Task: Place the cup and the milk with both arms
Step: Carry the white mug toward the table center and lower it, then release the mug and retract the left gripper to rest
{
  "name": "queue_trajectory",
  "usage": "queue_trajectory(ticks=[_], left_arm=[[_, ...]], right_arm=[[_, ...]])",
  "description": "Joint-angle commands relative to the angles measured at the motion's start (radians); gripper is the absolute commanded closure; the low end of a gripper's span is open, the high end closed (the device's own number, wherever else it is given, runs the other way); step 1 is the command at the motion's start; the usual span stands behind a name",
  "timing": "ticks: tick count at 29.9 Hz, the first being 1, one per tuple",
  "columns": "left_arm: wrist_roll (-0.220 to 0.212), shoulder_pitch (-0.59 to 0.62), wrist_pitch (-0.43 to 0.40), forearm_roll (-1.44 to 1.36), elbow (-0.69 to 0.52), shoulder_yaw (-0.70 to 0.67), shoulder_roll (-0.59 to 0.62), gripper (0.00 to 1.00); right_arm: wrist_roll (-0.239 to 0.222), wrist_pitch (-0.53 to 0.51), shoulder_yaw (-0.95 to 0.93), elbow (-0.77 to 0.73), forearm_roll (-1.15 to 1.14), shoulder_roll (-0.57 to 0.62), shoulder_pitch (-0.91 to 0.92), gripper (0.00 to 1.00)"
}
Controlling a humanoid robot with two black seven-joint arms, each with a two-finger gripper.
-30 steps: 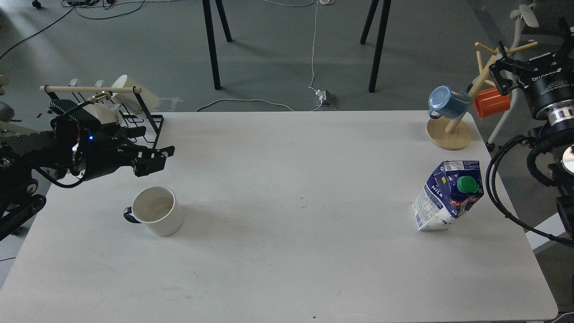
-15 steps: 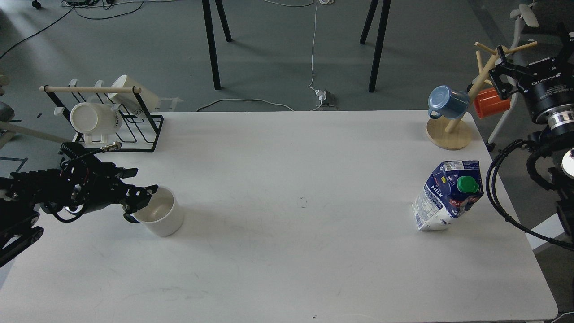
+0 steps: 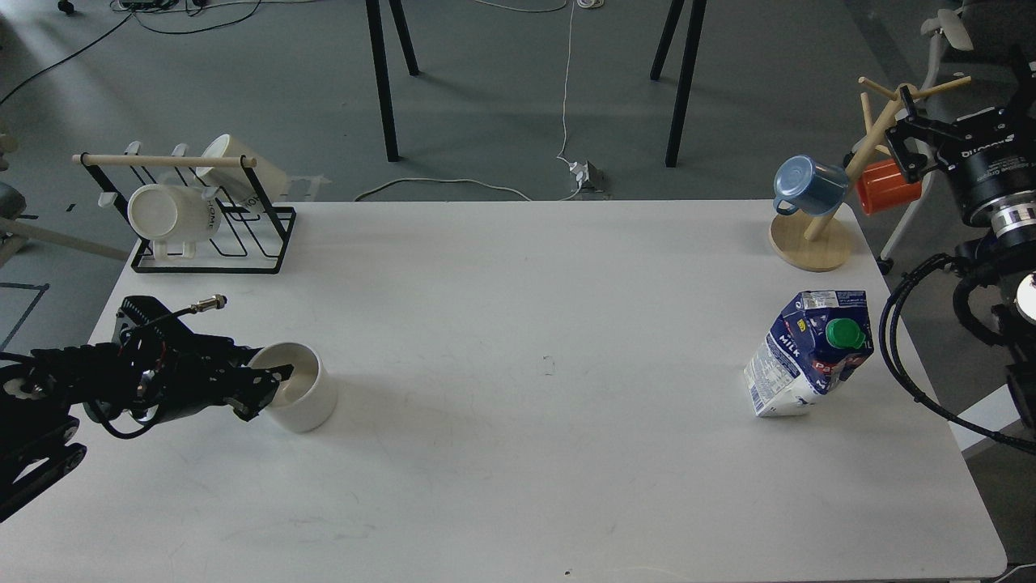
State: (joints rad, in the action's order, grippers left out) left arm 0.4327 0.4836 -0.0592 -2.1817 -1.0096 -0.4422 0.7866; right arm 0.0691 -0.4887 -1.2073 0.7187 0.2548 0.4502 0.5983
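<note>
The cup point(image 3: 306, 398), a squat white mug, stands on the white table point(image 3: 518, 453) at the left. Its black handle is hidden behind my left gripper point(image 3: 263, 390). That gripper lies low over the table. Its fingers are closed on the cup's left side, one over the rim and one below it. The milk point(image 3: 809, 356), a dented blue-and-white carton with a green cap, stands at the right of the table. My right gripper point(image 3: 898, 142) is raised off the table's far right corner, well behind the milk. Its fingers look apart and empty.
A black wire rack point(image 3: 210, 235) with white lettered mugs stands at the back left. A wooden mug tree point(image 3: 813, 243) with a blue mug point(image 3: 805, 185) and an orange mug point(image 3: 886, 186) stands at the back right, close to my right gripper. Cables hang beside the right edge.
My left gripper has come down from in front of the rack to the cup's left side. The cup has shifted slightly right. The right gripper has barely moved.
</note>
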Motion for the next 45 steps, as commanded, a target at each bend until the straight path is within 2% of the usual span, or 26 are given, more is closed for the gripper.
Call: queue_trajectory(ticks=[1, 3, 5, 7, 11, 15, 16, 19, 22, 25, 29, 36, 38, 41, 45], left_arm=[[0.007, 0.010, -0.002, 0.000, 0.000, -0.012, -0.001, 0.95], [0.020, 0.021, -0.007, 0.000, -0.010, -0.013, 0.000, 0.96], [0.050, 0.041, -0.017, 0.000, -0.020, -0.015, 0.000, 0.96], [0.056, 0.088, -0.037, 0.000, -0.032, -0.010, -0.003, 0.96], [0.056, 0.193, -0.158, 0.000, -0.098, -0.010, -0.036, 0.96], [0.056, 0.309, -0.332, 0.000, -0.133, -0.013, -0.188, 0.96], [0.051, 0.326, -0.364, 0.000, -0.133, -0.013, -0.231, 0.95], [-0.029, 0.363, -0.430, 0.000, -0.132, -0.006, -0.372, 0.95], [-0.109, 0.377, -0.430, 0.000, -0.118, 0.003, -0.490, 0.94], [-0.152, 0.365, -0.430, 0.000, -0.095, 0.020, -0.568, 0.93], [-0.158, 0.362, -0.430, 0.000, -0.032, 0.105, -0.630, 0.93], [-0.183, 0.357, -0.430, 0.000, 0.015, 0.112, -0.633, 0.90], [-0.183, 0.352, -0.430, 0.000, 0.026, 0.112, -0.633, 0.87], [-0.181, 0.345, -0.430, 0.000, 0.026, 0.112, -0.632, 0.74], [-0.180, 0.337, -0.430, 0.000, 0.025, 0.112, -0.630, 0.70]], right_arm=[[0.000, 0.000, 0.000, -0.002, 0.000, -0.001, 0.000, 0.01], [0.000, 0.000, 0.000, -0.002, 0.000, -0.001, 0.000, 0.01], [0.000, 0.000, 0.002, -0.002, 0.000, -0.001, -0.002, 0.01], [0.000, 0.000, 0.000, -0.002, 0.000, -0.001, -0.003, 0.01], [0.000, 0.000, 0.000, -0.007, 0.000, 0.001, -0.008, 0.01], [0.000, 0.000, 0.002, -0.007, 0.000, 0.013, -0.018, 0.01], [0.000, 0.000, 0.000, -0.005, 0.000, 0.016, -0.022, 0.01], [0.000, 0.000, 0.000, -0.005, 0.000, 0.018, -0.026, 0.01], [0.000, 0.000, 0.000, -0.005, 0.000, 0.036, -0.026, 0.01], [0.000, 0.000, -0.003, -0.005, 0.000, 0.042, -0.026, 0.01], [-0.002, 0.000, -0.011, -0.004, 0.000, 0.051, -0.026, 0.01], [-0.002, 0.000, -0.011, 0.002, 0.000, 0.051, -0.029, 0.00], [-0.002, 0.000, -0.011, 0.002, 0.000, 0.051, -0.032, 0.01], [-0.002, 0.000, -0.011, 0.002, 0.000, 0.051, -0.034, 0.01], [-0.002, 0.000, -0.012, 0.001, 0.000, 0.055, -0.040, 0.01]])
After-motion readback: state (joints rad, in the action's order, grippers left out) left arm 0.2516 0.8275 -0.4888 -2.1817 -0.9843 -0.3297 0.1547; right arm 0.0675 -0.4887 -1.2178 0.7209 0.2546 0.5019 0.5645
